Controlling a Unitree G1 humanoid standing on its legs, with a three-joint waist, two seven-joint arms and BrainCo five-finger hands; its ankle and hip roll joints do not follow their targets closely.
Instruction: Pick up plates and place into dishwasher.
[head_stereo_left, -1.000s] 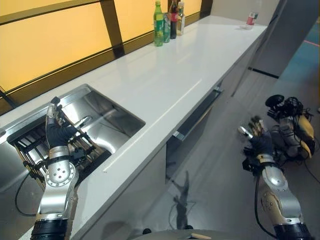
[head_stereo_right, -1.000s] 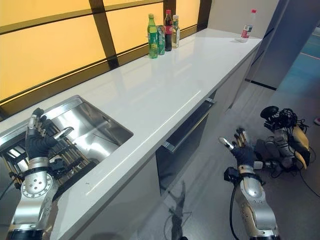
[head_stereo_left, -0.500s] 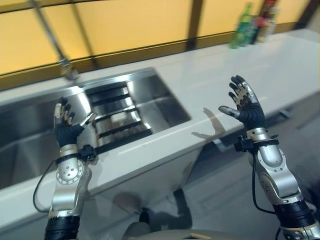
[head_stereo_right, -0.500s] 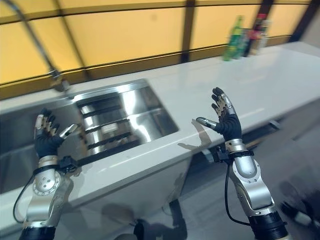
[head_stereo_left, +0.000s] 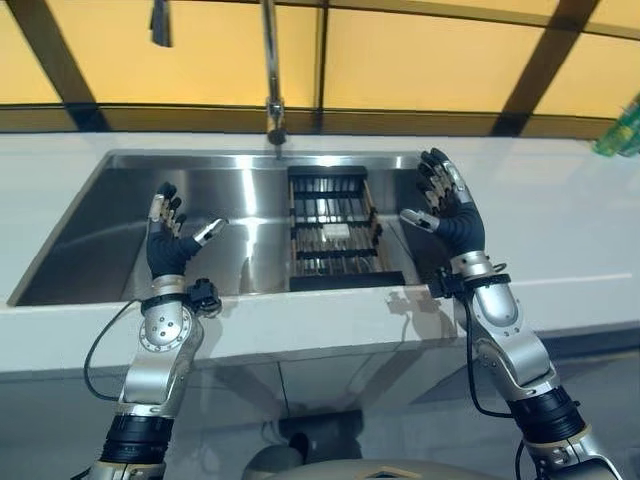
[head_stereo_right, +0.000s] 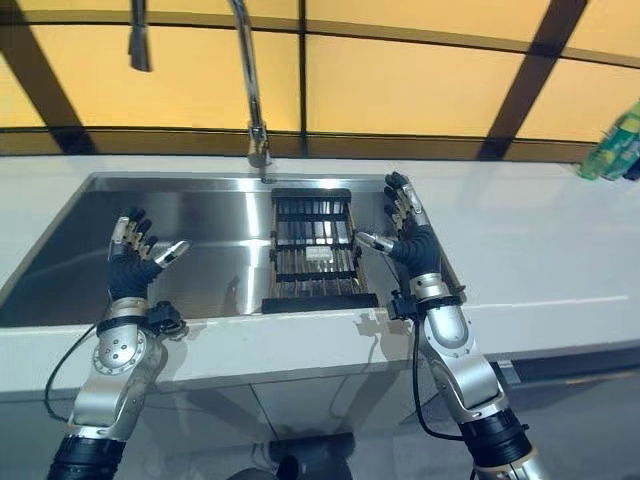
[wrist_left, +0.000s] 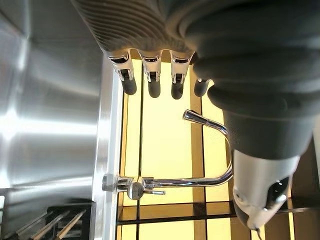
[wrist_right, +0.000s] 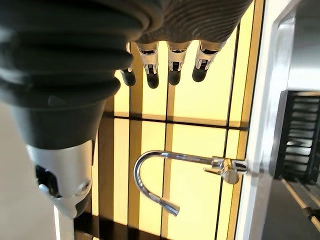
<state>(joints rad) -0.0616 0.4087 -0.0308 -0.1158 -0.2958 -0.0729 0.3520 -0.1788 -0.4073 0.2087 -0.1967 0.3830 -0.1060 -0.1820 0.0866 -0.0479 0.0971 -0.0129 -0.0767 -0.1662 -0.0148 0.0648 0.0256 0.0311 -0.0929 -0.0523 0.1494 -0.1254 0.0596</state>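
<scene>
Left eye view: the black dish rack (head_stereo_left: 335, 228) sits in the sink (head_stereo_left: 120, 215), between both raised, empty, spread hands, nearer the right hand (head_stereo_left: 452, 212) than the left hand (head_stereo_left: 172, 243). Right eye view: no plate is discernible in the rack. Wrist views: fingers straight, faucet (wrist_left: 170, 181) beyond.

the sink (head_stereo_left: 120, 230) is shiny silver steel, with a black slatted rack (head_stereo_left: 335, 235) in it, and a chrome tap (head_stereo_left: 270, 70) behind the sink. the desk (head_stereo_left: 560, 225) around the sink is plain white. the wall panels (head_stereo_left: 420, 60) behind the tap are orange-yellow, split by dark brown bars. a green bottle (head_stereo_left: 622, 135) stands far right of the sink. both the left hand (head_stereo_left: 170, 245) and the right hand (head_stereo_left: 450, 205) are silver with dark tips and black ribbed covers.
</scene>
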